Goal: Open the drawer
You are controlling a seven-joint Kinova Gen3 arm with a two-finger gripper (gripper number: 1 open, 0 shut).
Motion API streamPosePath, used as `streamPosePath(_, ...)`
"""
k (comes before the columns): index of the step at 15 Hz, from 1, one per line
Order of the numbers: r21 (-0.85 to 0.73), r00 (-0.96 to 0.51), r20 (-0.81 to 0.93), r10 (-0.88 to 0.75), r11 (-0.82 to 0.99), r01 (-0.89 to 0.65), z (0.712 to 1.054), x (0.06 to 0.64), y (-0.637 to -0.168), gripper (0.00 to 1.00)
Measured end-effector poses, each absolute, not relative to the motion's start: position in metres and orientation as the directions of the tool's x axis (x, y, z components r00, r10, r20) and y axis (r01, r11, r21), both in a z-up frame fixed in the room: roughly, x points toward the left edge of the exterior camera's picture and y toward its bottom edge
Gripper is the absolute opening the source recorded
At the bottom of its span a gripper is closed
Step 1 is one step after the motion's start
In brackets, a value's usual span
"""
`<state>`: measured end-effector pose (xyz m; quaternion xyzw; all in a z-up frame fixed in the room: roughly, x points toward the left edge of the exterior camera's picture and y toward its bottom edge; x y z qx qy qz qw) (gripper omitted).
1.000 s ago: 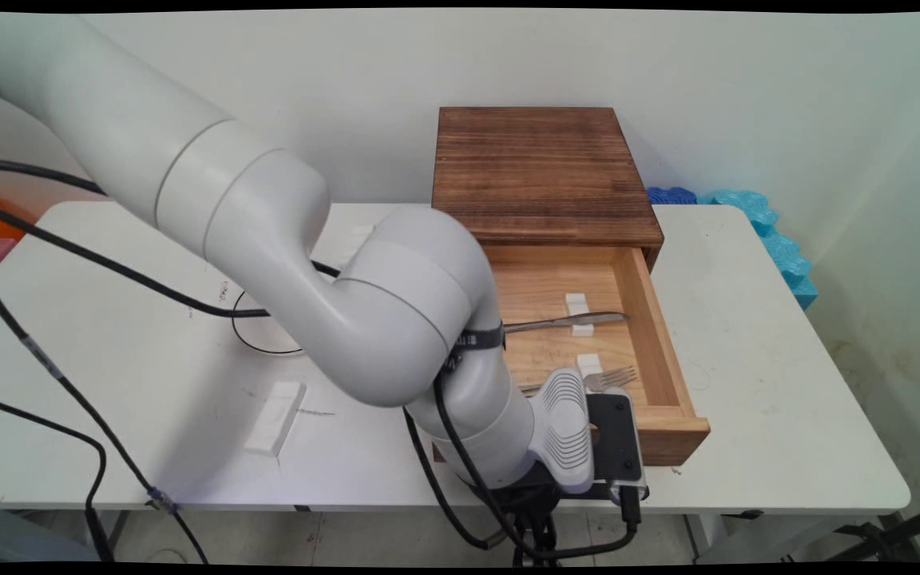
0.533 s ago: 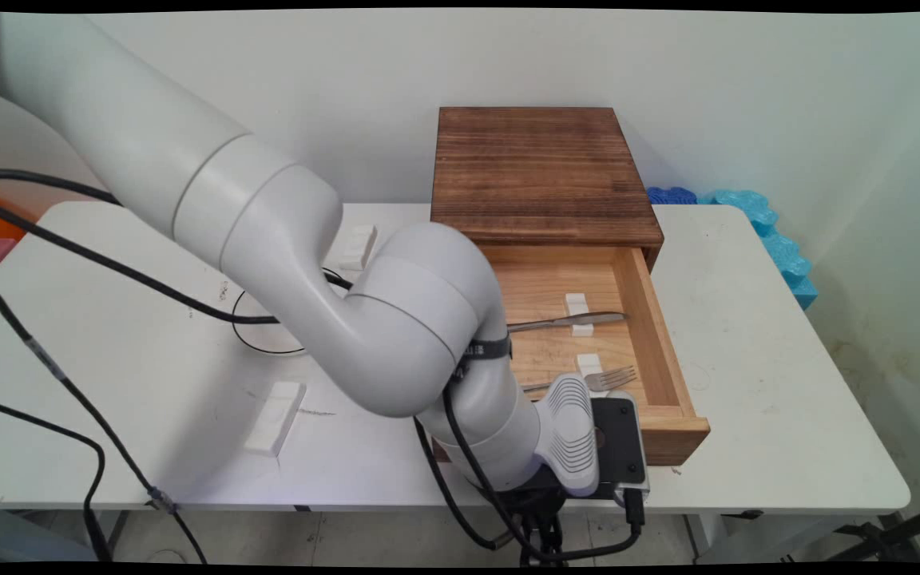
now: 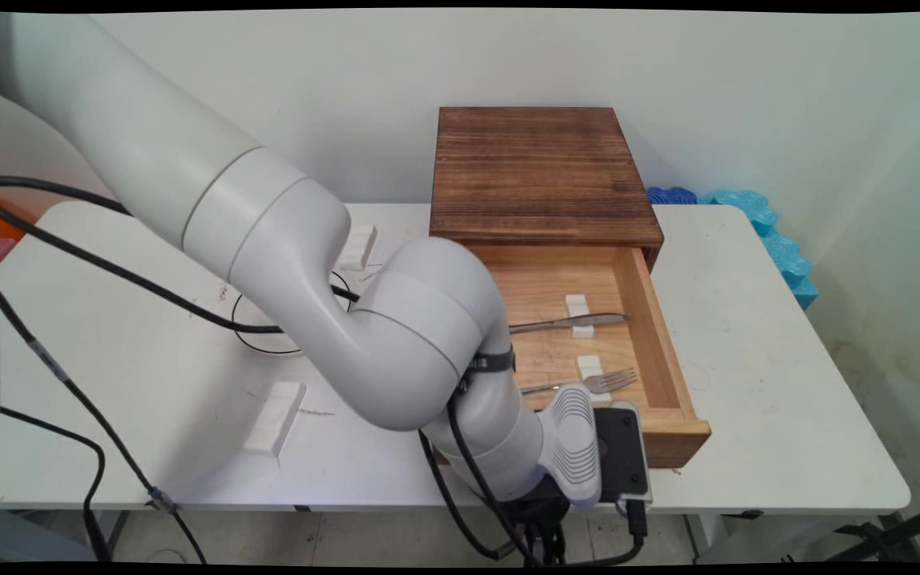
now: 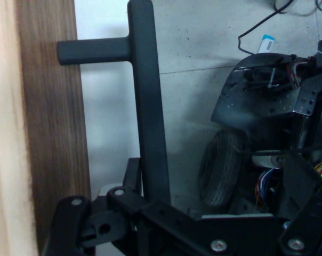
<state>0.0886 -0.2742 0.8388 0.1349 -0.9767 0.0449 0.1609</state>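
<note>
A dark wooden cabinet (image 3: 544,172) stands on the white table (image 3: 763,351), and its light wooden drawer (image 3: 664,335) is pulled far out. Inside the drawer lie a knife (image 3: 580,322) and a fork (image 3: 608,381), each across a small white rest. My gripper (image 3: 544,505) hangs near the table's front edge at the drawer's front, mostly hidden by the wrist. In the hand view the drawer's black bar handle (image 4: 146,101) runs up from just above my gripper (image 4: 150,226), with the drawer front (image 4: 51,133) to its left.
A white block (image 3: 275,417) lies on the table's left part and another (image 3: 358,246) near the cabinet's left side. A black cable loops on the table (image 3: 252,339). Blue foam pieces (image 3: 779,239) sit at the back right. Below the table, the hand view shows a wheeled base (image 4: 273,138).
The wrist and hand have slid a little to the right and toward the table's near edge. The drawer, knife and fork have shifted barely, if at all.
</note>
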Motion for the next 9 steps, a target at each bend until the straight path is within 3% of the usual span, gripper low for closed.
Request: streamPosePath(9,-0.033,-0.913,0.333,-0.235,0.965,-0.261,0.8385,0.0874,-0.2642,1.00)
